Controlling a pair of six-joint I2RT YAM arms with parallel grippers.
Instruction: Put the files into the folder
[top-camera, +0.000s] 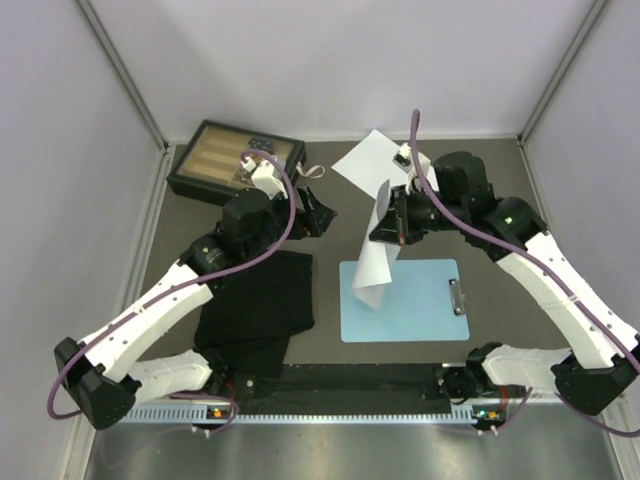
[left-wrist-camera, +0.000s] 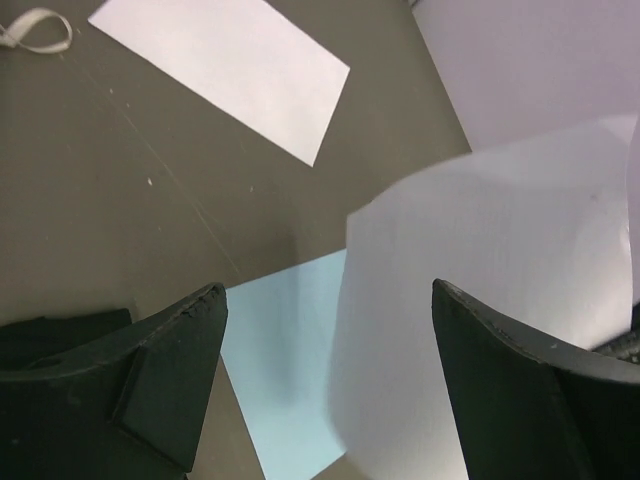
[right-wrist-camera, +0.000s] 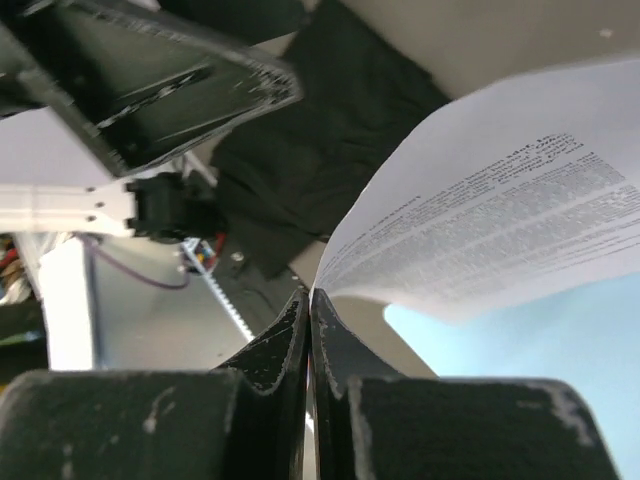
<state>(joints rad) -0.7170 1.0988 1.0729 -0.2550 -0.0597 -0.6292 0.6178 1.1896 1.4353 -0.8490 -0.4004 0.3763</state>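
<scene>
The folder (top-camera: 410, 300) is a light-blue clipboard lying flat on the table, with its silver clip (top-camera: 457, 298) at the right short edge. One white file (top-camera: 373, 262) hangs curled above the folder's left part, and my right gripper (top-camera: 388, 222) is shut on its upper edge. In the right wrist view the jaws (right-wrist-camera: 310, 296) pinch this printed sheet (right-wrist-camera: 500, 230) over the folder (right-wrist-camera: 540, 350). A second file (top-camera: 368, 160) lies flat behind. My left gripper (top-camera: 320, 215) is open just left of the hanging sheet. Its view shows nothing between the fingers (left-wrist-camera: 170, 370), only the sheet (left-wrist-camera: 480, 300) and folder (left-wrist-camera: 290, 370) beyond.
A black cloth (top-camera: 255, 310) lies left of the folder. A dark compartment box (top-camera: 235, 160) stands at the back left, with a white strap loop (left-wrist-camera: 35, 30) near it. Grey walls close in the table on three sides.
</scene>
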